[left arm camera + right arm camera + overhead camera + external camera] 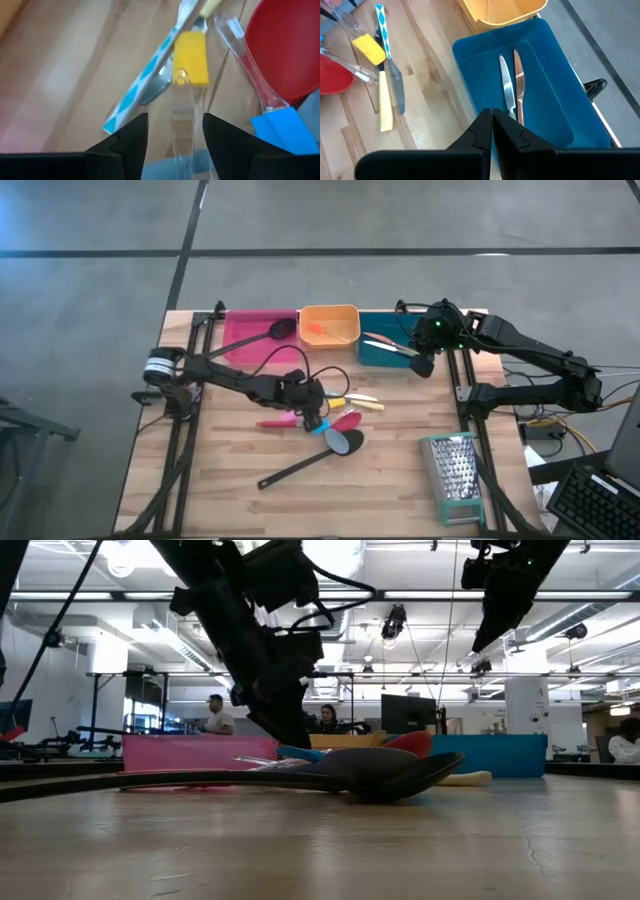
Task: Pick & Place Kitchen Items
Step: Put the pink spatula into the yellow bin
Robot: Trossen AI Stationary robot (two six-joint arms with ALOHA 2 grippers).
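Kitchen items lie mid-table: a black spoon (310, 460), a pink spatula (275, 422), a red spatula (290, 55), a blue piece (285, 130), a blue-and-white patterned knife (145, 80) and a yellow-headed spatula (190, 57) with a clear handle (182, 115). My left gripper (175, 135) is open and tipped down low over them. Its fingers stand on either side of the clear handle without touching it. My right gripper (492, 122) is shut on nothing above the teal bin (555, 65), where two table knives (512, 90) lie.
Pink bin (250, 330) holding a black spoon, orange bin (328, 325) and teal bin (385, 350) line the far edge. A metal grater (455, 475) lies near the right front. A yellow-handled knife (385, 107) lies on bare wood between the pile and the teal bin.
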